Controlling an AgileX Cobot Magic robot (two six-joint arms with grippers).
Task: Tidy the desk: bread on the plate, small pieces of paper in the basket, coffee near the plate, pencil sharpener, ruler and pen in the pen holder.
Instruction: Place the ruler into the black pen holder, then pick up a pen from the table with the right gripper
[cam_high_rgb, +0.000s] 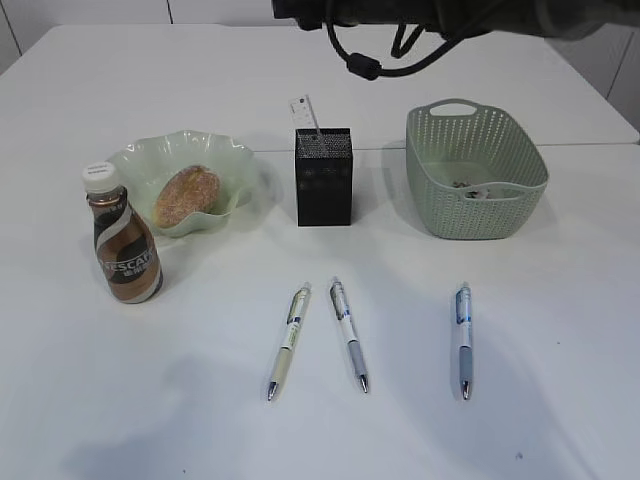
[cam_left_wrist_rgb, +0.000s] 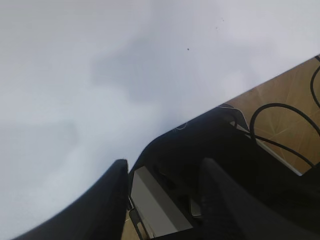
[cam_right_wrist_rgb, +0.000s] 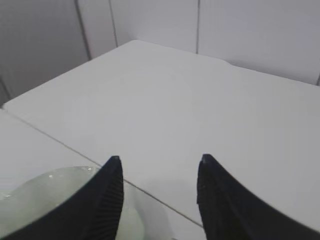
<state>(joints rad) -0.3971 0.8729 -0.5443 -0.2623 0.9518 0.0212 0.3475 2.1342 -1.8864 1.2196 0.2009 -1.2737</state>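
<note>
While ext view shows three pens (cam_high_rgb: 348, 334), wrist views show none.

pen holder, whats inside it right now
The clear ruler sticks up out of the pen holder. The black mesh walls hide anything lower inside. All three pens lie on the desk.

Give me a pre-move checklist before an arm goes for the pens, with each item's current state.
1. Bread on the plate: ok.
2. Coffee upright beside the plate: ok.
3. Ruler standing in the pen holder: ok.
4. Pens in the pen holder: not ok; the left pen, middle pen and right pen lie apart on the desk.
5. Both jaws open and empty, left gripper, right gripper: ok.
6. Pencil sharpener in the holder: cannot tell.
</note>
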